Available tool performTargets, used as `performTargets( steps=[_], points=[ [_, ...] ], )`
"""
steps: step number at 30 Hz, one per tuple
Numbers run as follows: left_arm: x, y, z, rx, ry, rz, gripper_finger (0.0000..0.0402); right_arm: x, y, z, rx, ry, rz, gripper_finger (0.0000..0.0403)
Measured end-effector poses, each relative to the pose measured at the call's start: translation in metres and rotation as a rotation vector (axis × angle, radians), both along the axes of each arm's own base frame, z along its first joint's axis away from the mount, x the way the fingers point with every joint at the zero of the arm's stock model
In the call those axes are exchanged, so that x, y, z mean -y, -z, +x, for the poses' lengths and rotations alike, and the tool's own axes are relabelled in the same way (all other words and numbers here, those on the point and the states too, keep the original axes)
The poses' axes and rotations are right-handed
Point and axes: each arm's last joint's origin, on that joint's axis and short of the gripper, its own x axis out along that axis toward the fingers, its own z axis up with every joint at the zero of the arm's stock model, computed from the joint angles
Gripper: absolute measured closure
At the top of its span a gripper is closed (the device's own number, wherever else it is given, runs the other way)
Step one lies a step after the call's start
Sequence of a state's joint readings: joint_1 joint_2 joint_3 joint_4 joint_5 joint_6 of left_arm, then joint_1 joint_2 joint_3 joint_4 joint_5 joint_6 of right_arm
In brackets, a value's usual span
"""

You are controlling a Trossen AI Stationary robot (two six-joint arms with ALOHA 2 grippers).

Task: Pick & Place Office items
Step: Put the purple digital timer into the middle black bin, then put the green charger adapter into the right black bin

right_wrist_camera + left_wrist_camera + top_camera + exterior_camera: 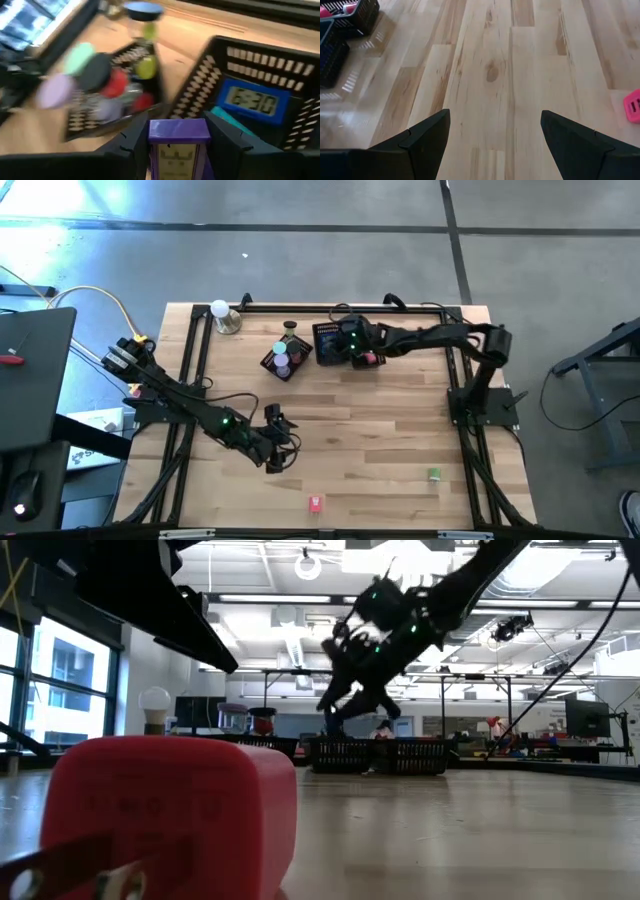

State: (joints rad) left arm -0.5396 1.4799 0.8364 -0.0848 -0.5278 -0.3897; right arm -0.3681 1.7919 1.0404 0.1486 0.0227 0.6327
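From above, the right gripper (352, 343) hung over a black mesh basket (327, 338) at the table's (400, 430) far edge, its load hidden; the left gripper (281, 442) hovered near the front, with a pink piece (316, 503) and a green piece (434, 474) well apart on the wood. At table height, a red block (170, 815) filled the foreground, cut off. The left wrist camera showed wide, empty fingers (427, 135). The right wrist camera showed fingers (132, 145) clamping a purple block (178, 145) above blurred coloured pieces.
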Motion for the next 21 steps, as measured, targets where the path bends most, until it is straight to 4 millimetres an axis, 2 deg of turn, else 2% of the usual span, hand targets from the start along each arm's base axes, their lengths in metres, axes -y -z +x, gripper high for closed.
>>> performTargets(
  steps=[4, 7, 13, 17, 21],
  points=[
    [0.0, 0.0, 0.0, -0.005, 0.003, 0.001, 0.0096, 0.01, 0.017, 0.006, -0.061, 0.031, 0.013, 0.0254],
    [0.0, 0.001, -0.001, -0.015, 0.003, 0.001, 0.0096, 0.011, 0.019, 0.01, -0.062, 0.034, 0.014, 0.0225],
    [0.001, 0.003, -0.002, -0.041, 0.034, -0.023, 0.0096, 0.012, 0.009, 0.017, -0.032, 0.016, 0.003, 0.0175],
    [0.001, 0.003, -0.002, -0.058, 0.055, -0.041, 0.0096, 0.014, -0.003, 0.024, 0.003, 0.008, -0.012, 0.0171],
    [0.001, 0.006, -0.004, -0.096, 0.069, -0.073, 0.0096, 0.007, -0.018, 0.026, 0.002, -0.048, -0.063, 0.0178]
  ],
)
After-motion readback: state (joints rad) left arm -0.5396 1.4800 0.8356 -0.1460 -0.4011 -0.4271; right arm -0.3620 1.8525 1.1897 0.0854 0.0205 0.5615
